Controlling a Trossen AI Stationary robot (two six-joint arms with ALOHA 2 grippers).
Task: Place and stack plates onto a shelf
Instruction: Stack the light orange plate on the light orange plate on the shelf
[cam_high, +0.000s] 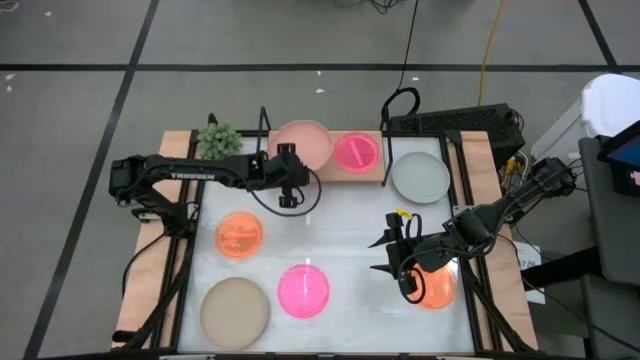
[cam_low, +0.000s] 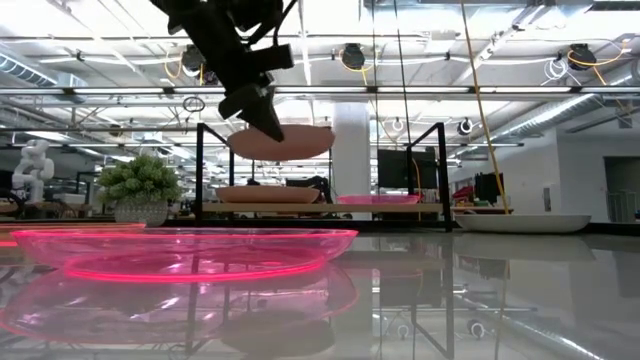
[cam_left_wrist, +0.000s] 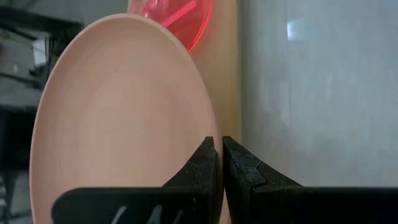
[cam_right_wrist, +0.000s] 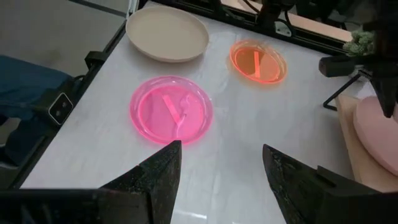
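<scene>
High view: plant (cam_high: 218, 139) beside shelf (cam_high: 372, 176).

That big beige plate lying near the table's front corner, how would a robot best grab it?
By its raised rim. The beige plate lies flat and upright on the white table, so only the edge offers a pinch: one finger inside, one outside. The free right tool is open, but the plate sits on the left arm's side, so coming from above at the inner edge seems best.

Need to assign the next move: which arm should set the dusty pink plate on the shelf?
Left. Its pincer is shut on the dusty pink plate, held over the shelf above another plate there. The right pincer is open near the table's front, by an orange plate.
</scene>
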